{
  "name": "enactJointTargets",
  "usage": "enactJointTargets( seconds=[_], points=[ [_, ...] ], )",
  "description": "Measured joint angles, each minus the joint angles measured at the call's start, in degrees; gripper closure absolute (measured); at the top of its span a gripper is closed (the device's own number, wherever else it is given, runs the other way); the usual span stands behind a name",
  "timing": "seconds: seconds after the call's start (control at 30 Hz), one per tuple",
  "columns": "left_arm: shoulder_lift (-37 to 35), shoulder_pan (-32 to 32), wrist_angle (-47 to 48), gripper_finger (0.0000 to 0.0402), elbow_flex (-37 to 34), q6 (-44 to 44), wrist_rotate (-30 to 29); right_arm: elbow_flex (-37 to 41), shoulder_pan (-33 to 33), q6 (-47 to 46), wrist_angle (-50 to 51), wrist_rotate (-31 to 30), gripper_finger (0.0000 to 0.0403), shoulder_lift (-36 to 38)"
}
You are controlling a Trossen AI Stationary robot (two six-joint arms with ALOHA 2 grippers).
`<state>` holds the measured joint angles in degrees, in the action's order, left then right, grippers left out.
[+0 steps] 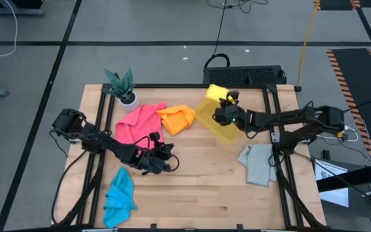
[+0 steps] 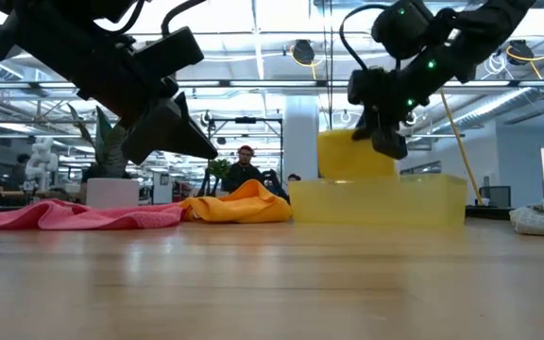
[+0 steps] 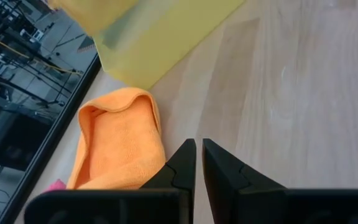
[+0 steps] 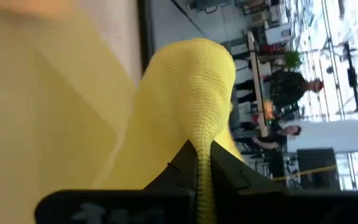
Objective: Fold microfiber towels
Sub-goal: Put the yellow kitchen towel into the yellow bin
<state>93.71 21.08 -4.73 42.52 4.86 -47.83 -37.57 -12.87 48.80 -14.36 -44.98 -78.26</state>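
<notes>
Bright blue crumpled microfiber towel lies at the near table edge; just behind it the left gripper hovers over bare wood, fingers pressed together, holding nothing. Right gripper pinches the soft yellow microfiber towel above the translucent yellow plastic bin. Pink towel and orange towel lie touching beside a small potted plant; grey towel lies at the right edge.

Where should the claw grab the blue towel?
Probably at the upper tip of the blue towel. It lies bunched in a long heap near the table's front edge, narrowing to a raised point there. Coming straight down from above looks easiest, since nothing lies on it and the left claw waits nearby.
</notes>
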Motion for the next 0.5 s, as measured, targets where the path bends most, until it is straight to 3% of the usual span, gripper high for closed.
enactJointTargets(
  seconds=[0.2,0.5],
  points=[
    [0.00,0.50,-0.02,0.0369,0.02,0.54,-0.02,1.87,-0.40,-4.83,-0.80,4.09,0.0398,-7.86],
    [0.00,1.54,-0.04,0.0369,0.02,1.95,-0.02,1.85,-3.54,-18.39,-0.97,22.14,0.0393,-8.49]
  ],
)
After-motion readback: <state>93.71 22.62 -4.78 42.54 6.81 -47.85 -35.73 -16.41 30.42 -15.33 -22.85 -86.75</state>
